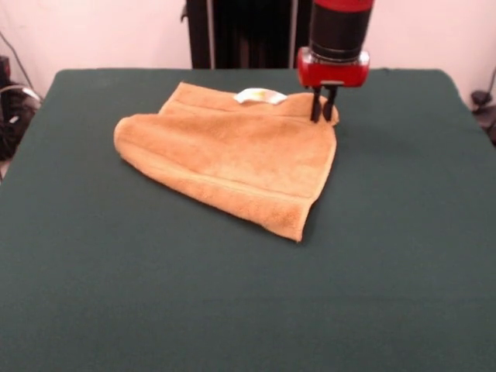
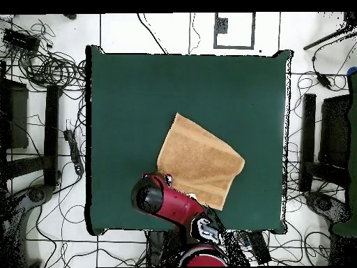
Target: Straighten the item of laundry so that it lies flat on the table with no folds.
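Item, nearest you in the front view: the towel [image 1: 232,155] lies folded over on the green table [image 1: 155,294], a little past centre, its long axis running from the rounded fold at the left to the far right corner, with one corner pointing toward you and a woven band along the near edge. Behind it, a small white tag [image 1: 261,96] sits on the far edge, nothing else on the cloth. Farthest, the gripper [image 1: 324,112] comes down at that far right corner, its two fingers nearly pressed together on or just at the towel's edge; you cannot tell whether cloth is pinched.
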{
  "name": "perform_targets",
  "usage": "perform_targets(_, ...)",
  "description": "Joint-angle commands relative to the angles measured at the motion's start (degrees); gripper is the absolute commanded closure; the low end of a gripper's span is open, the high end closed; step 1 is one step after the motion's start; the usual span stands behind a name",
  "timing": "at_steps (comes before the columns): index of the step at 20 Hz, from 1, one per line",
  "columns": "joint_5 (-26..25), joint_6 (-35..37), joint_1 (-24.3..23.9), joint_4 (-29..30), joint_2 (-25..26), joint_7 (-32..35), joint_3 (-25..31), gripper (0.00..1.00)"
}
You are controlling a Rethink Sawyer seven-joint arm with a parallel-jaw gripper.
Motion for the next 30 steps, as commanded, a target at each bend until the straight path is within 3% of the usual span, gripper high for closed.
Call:
perform_targets(1, 6.59, 1.13, 4.84, -4.33, 4.01, 18.06, 3.39, 1.00)
perform_targets(3, 7.66, 1.27, 5.87, -4.49, 3.77, 18.50, 2.65, 1.00)
perform_targets(6, 9.09, 7.56, 6.61, -5.76, 3.98, 17.84, 1.59, 1.00)
perform_targets(8, 8.43, 1.07, 5.84, -4.37, 3.81, 18.55, 2.95, 1.00)
perform_targets(10, 8.83, 0.20, 6.11, -4.26, 3.88, 18.87, 2.97, 1.00)
perform_targets(17, 10.90, 1.23, 6.64, -2.58, 0.27, 20.78, 4.18, 1.00)
perform_targets(26, 14.00, 1.79, 8.82, -3.24, -0.09, 20.72, 3.34, 1.00)
perform_targets(30, 17.47, 7.88, 13.39, -4.73, -2.47, 21.72, -0.12, 1.00)
